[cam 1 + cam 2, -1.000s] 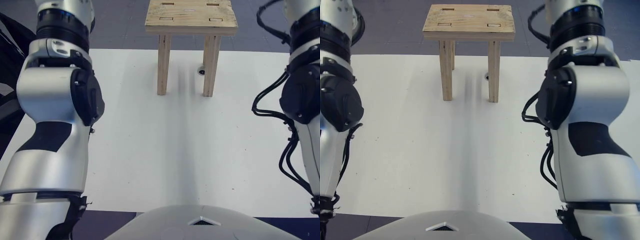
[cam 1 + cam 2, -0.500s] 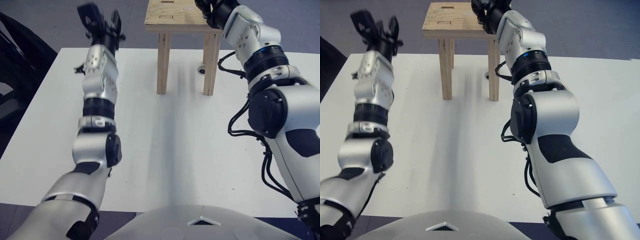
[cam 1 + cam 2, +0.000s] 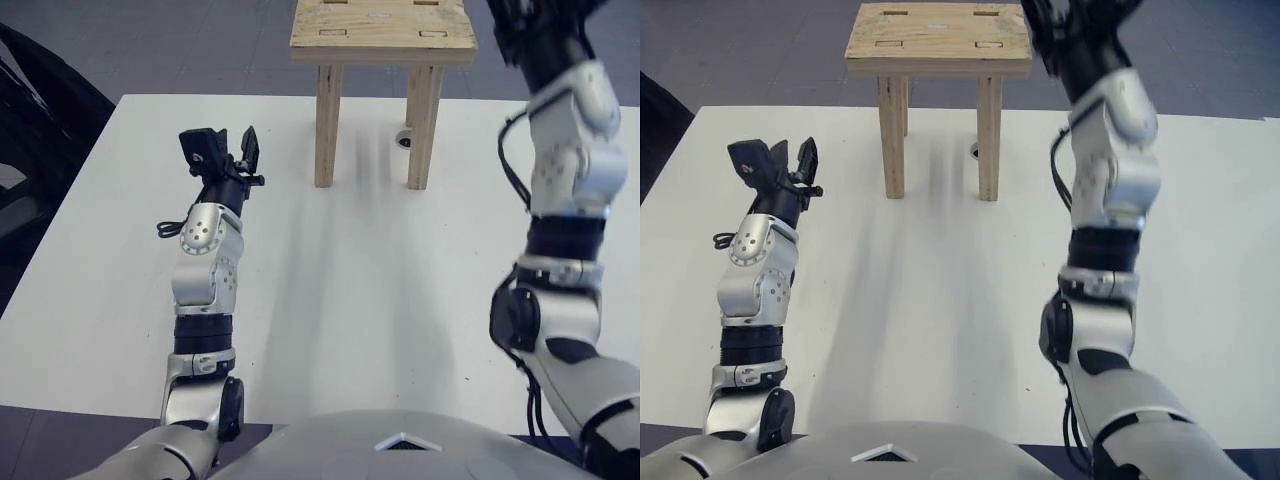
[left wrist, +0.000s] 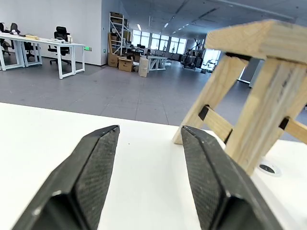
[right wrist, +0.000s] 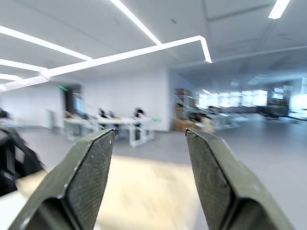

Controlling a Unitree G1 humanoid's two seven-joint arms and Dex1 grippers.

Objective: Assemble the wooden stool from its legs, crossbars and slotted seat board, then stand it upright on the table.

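White table (image 3: 350,300) spanning view. Stool (image 3: 380,35) upright at far edge, mid-table, legs (image 3: 326,130) down on surface, slotted seat board on top; crossbar (image 4: 218,122) seated betw. legs per left wrist view. Judged assembled & standing, so little or nothing left to do.

Handling, as a guess: plywood, stiff, prob. light, not fragile, faces smooth. Tall for its footprint, so a shove up high could tip it. Joints likely press-fit only; lifting by seat alone might pull board off tenons. Better to pinch a leg low down, or clamp seat edge from both sides w/ both arms.

Left gripper (image 4: 149,132) low over table, left of stool, near but apart; fingers spread, nothing betw. them. Right gripper (image 5: 150,133) raised just beside seat's right edge; fingers spread, empty.

Small round grommet (image 3: 403,141) in tabletop by right front leg.
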